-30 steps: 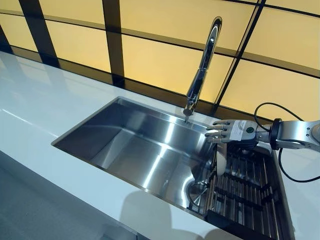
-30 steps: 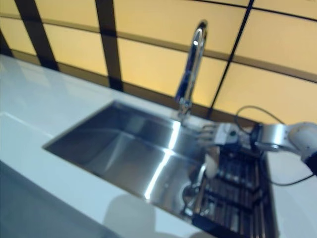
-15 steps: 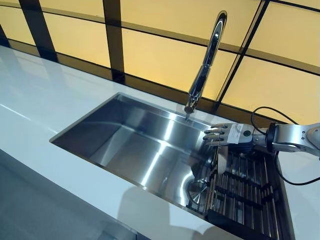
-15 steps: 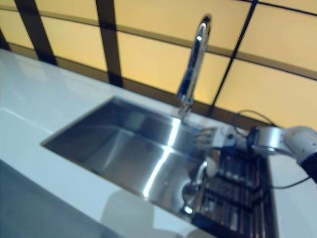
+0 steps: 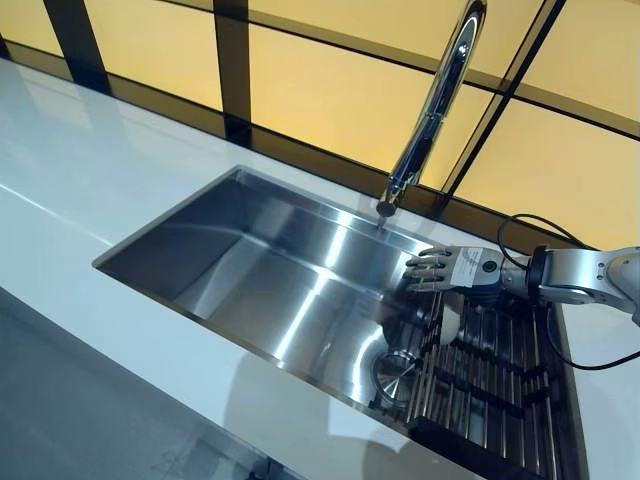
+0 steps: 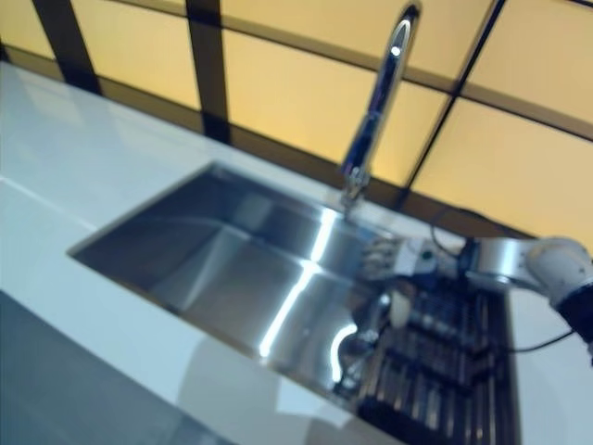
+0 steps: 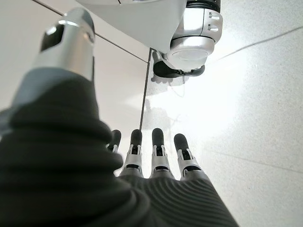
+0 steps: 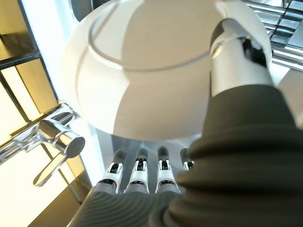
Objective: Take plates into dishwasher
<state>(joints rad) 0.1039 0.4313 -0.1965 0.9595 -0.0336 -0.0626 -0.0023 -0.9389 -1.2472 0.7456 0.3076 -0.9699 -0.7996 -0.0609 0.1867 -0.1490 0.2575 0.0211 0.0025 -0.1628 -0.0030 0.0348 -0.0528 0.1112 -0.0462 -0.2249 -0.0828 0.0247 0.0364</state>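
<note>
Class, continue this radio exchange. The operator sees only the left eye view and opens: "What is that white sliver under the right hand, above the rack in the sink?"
Observer: A white plate. The right wrist view shows it round and close before the palm of the right hand.
Operator: Is it gripped?
Observer: Not clearly. The fingers are straight, and only the thumb lies across its rim.
Operator: I can't see the other hand.
Observer: The left hand points at the floor, fingers straight, empty.

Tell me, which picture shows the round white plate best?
The right wrist view: the round white plate fills it, right hand beside it. Both eye views show only its thin edge in the dark drying rack. The left wrist view shows none.
</note>
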